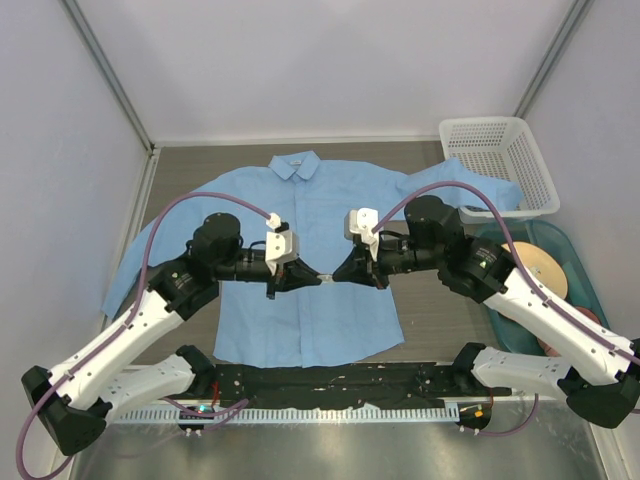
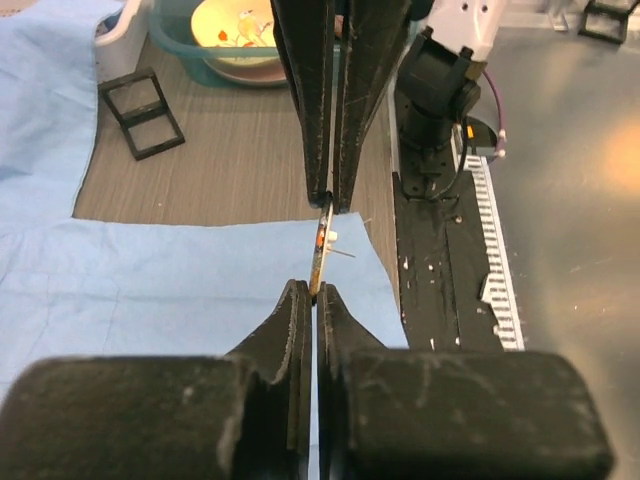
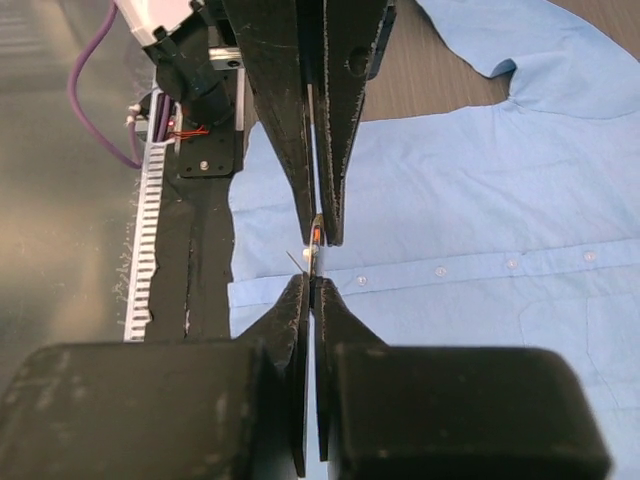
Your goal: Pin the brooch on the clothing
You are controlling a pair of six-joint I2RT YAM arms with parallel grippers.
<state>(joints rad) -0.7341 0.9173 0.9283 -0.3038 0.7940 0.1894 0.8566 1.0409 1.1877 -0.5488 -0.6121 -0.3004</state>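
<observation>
Brooch [image 2: 320,252] held above the light blue shirt [image 1: 330,200], with the left end effector [image 2: 314,291] and right end effector [image 3: 311,284] both clamped on it. At right: white mesh basket [image 1: 500,135]; teal basin [image 1: 583,262] holding a yellow plate [image 1: 538,266]. Brooch shows edge-on, thin, orange-gold.

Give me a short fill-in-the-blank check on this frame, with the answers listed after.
1. The left tool and the right tool are both shut on the ____.
2. They hold it high above the front of the light blue ____.
3. The white basket stands at the far ____ corner of the table.

Answers: brooch; shirt; right.
</observation>
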